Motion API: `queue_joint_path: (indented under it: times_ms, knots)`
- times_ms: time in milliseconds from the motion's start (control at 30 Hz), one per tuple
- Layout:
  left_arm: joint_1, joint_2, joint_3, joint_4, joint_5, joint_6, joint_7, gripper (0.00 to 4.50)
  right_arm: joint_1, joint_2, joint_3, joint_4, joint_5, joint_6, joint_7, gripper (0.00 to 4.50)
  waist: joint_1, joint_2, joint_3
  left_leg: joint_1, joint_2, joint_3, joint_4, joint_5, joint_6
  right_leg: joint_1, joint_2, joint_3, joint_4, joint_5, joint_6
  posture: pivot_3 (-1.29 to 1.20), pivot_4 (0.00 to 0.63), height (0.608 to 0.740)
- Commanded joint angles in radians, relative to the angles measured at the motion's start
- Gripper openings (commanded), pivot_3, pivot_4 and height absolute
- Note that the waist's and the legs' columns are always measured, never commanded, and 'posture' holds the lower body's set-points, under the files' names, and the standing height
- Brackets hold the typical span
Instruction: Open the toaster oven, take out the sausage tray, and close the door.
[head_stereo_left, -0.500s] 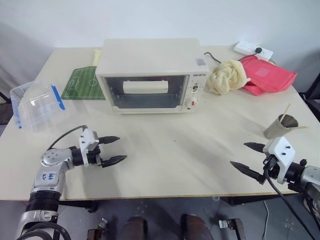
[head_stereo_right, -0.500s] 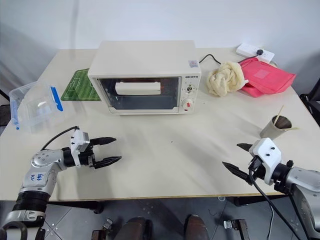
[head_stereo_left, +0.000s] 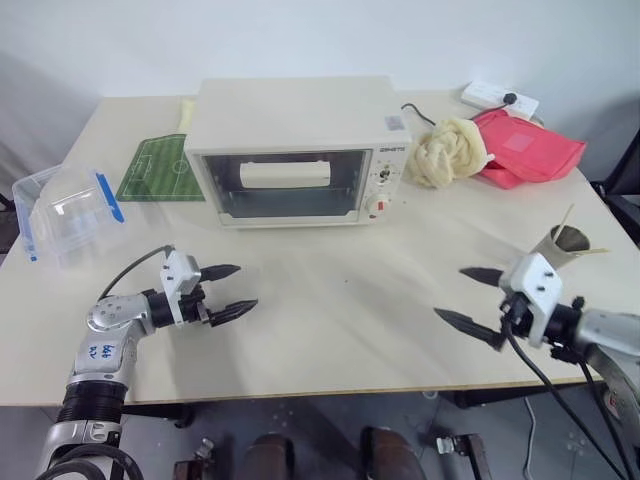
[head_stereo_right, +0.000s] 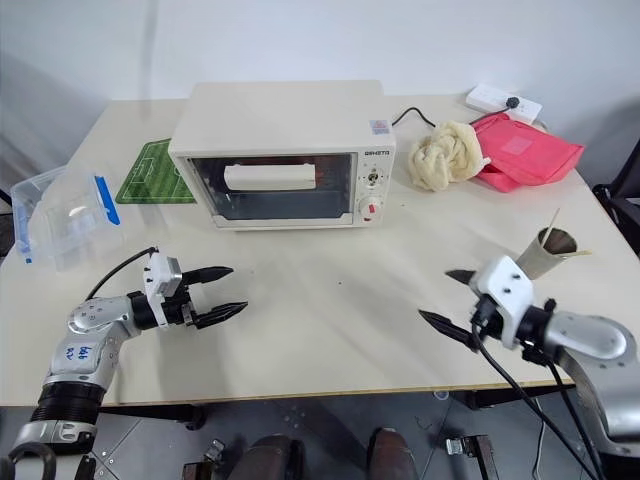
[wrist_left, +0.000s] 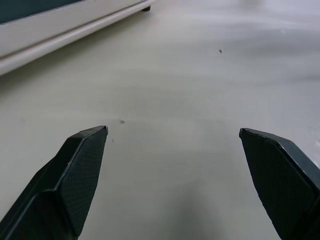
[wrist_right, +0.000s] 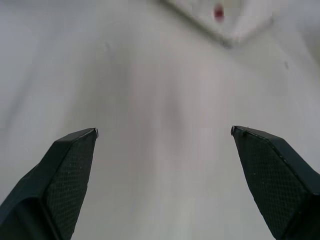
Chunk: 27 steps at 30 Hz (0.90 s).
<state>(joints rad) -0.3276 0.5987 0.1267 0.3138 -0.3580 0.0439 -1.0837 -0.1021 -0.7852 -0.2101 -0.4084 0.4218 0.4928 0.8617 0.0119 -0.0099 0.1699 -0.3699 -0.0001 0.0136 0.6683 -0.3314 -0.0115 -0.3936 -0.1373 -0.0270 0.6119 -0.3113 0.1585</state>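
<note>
The cream-white toaster oven (head_stereo_left: 295, 110) stands at the back middle of the table. Its glass door (head_stereo_left: 290, 190) is closed, and the cream bar handle (head_stereo_left: 285, 174) runs across its upper part. The sausage tray is hidden; I cannot make it out behind the glass. My left gripper (head_stereo_left: 247, 286) hovers low over the table, in front of the oven and to its left. It is open, empty and points right. My right gripper (head_stereo_left: 449, 292) is over the table at the front right, open, empty and pointing left. The wrist views show each gripper's fingers (wrist_left: 80, 170) (wrist_right: 70, 165) spread wide over bare tabletop.
A clear plastic box with blue clips (head_stereo_left: 60, 210) sits at the left edge, with a green pitch-patterned mat (head_stereo_left: 155, 168) behind it. Right of the oven lie a cream cloth bundle (head_stereo_left: 450, 150), a red bag (head_stereo_left: 530, 148) and a power strip (head_stereo_left: 498, 98). A paper cup with sticks (head_stereo_left: 565, 245) stands beside my right gripper.
My right gripper has moved left and a little further onto the table, still open. The left gripper has hardly moved. The camera has shifted slightly.
</note>
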Motion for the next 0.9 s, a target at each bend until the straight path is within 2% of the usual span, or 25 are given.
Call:
queue_joint_path:
  times_ms: [33, 167, 433, 600, 900]
  knots:
    - [-0.028, -0.001, 0.035, -0.026, -0.054, 0.026, -0.008, 4.50, -0.177, 0.055, 0.107, 0.005, 0.015, 0.056, -0.036, 4.46, -0.005, 0.000, 0.000, 0.000, 0.000, -0.001, 0.000, 0.000, 0.000, 0.000, 0.000, 0.000, 0.000, 0.000, 0.000, 0.00, 0.150, 0.740]
    - [-0.039, 0.004, 0.056, -0.002, -0.078, 0.019, -0.037, 4.50, -0.372, 0.125, 0.215, 0.120, -0.015, 0.070, -0.032, 4.46, -0.014, 0.001, 0.001, -0.001, 0.000, -0.002, 0.000, 0.000, 0.000, -0.001, 0.000, 0.000, 0.000, 0.000, 0.000, 0.00, 0.150, 0.740]
    - [-0.062, 0.010, 0.139, 0.003, -0.154, 0.056, -0.040, 4.50, -0.741, 0.311, 0.360, 0.523, -0.149, -0.081, -0.011, 4.46, -0.026, 0.001, 0.002, -0.002, -0.001, -0.001, 0.000, -0.001, -0.002, -0.004, -0.003, -0.011, 0.007, 0.000, 0.000, 0.00, 0.150, 0.740]
    - [-0.037, 0.027, 0.173, -0.023, -0.181, 0.082, -0.052, 4.50, -0.875, 0.396, 0.392, 0.734, -0.205, -0.213, 0.029, 4.46, -0.046, 0.001, 0.002, -0.002, -0.001, -0.003, 0.000, -0.001, -0.003, -0.004, -0.008, -0.025, 0.010, 0.000, 0.000, 0.00, 0.150, 0.740]
    - [-0.035, 0.068, 0.253, -0.048, -0.255, 0.173, -0.037, 4.50, -1.007, 0.500, 0.380, 0.869, -0.207, -0.316, 0.109, 4.46, -0.074, 0.003, 0.003, -0.002, -0.001, -0.005, 0.003, -0.001, -0.003, -0.004, -0.010, -0.027, 0.013, 0.000, 0.000, 0.00, 0.150, 0.740]
